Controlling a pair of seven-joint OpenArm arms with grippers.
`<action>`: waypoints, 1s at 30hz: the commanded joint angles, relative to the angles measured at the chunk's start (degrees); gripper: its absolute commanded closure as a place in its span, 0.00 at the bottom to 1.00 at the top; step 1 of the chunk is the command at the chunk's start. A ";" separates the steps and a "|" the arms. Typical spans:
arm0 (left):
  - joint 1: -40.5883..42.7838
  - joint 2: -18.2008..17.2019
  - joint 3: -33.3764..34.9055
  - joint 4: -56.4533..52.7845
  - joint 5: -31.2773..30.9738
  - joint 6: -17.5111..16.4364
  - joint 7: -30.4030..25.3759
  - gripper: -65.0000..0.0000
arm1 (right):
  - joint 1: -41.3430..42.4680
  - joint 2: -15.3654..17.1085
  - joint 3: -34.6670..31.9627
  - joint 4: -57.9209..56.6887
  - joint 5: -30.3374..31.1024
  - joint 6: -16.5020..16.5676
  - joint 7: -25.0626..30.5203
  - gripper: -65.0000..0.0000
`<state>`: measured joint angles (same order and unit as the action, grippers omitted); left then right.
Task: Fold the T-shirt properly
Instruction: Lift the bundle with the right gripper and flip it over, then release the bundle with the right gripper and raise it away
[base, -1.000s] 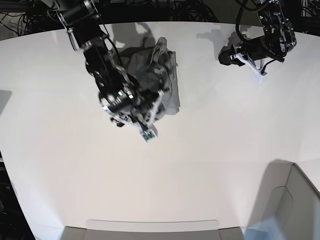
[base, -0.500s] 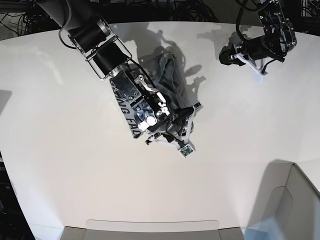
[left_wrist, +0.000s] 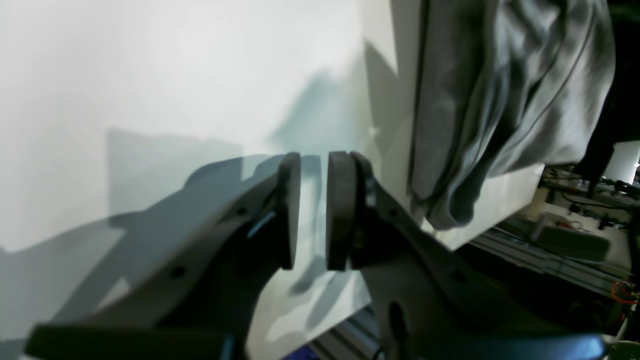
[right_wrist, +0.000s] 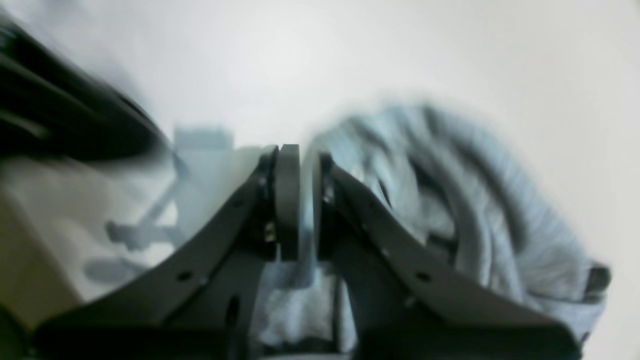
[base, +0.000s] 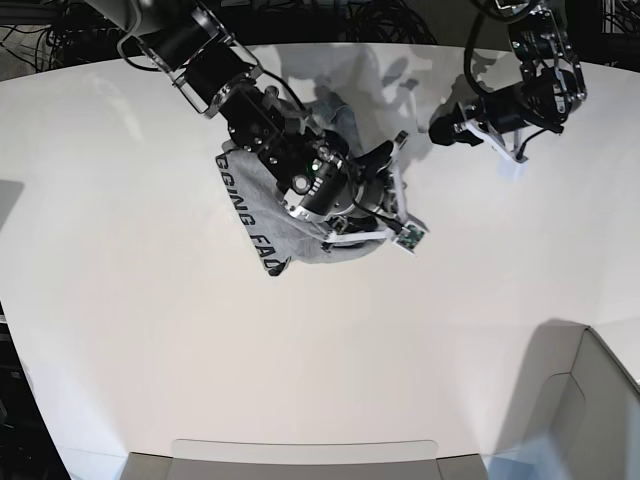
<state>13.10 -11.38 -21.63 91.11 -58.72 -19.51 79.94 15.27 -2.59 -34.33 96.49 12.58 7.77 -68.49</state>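
- Right gripper (right_wrist: 299, 210) has its jaws drawn close with a thin fold of grey cloth pinched between the pads, as the blurred right wrist view shows; in the base view this arm reaches from the far left over the bunched shirt.
- Left gripper (left_wrist: 312, 215) is empty, its two dark pads (left_wrist: 289, 210) standing narrowly apart with only the white surface showing through the slit; in the base view it hangs at the far right, well apart from the shirt.
- White table (base: 330, 350) fills most of the base view, and the arms throw soft shadows on it.
- T-shirt (base: 262, 205) lies crumpled in a heap on the far, left-of-centre part of the table, under and around the right arm's wrist.
- Seen from the left wrist camera, the heather-grey folds of the shirt bunch at the right of that view, near the table's edge.
- Black block lettering (base: 254, 222) runs along the shirt's near-left edge, only partly readable.
- Small green-and-white camera board (base: 411, 236) sticks out from the right arm's wrist, just right of the heap.
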 joint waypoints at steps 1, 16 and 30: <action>-0.49 -0.54 -0.13 0.89 -1.19 -0.23 0.06 0.86 | 1.66 -0.09 1.75 2.37 -0.93 -0.17 0.84 0.93; -8.58 -0.54 16.92 21.46 0.56 0.21 0.06 1.00 | -8.19 12.30 37.97 9.58 -0.40 0.45 0.58 0.93; -11.39 -0.54 46.73 15.13 22.45 0.21 0.06 1.00 | -15.05 15.47 35.60 0.17 -0.93 10.03 1.02 0.93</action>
<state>2.24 -12.03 25.04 105.60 -35.73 -19.33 80.62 -0.60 12.84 1.41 95.72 11.25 17.69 -68.51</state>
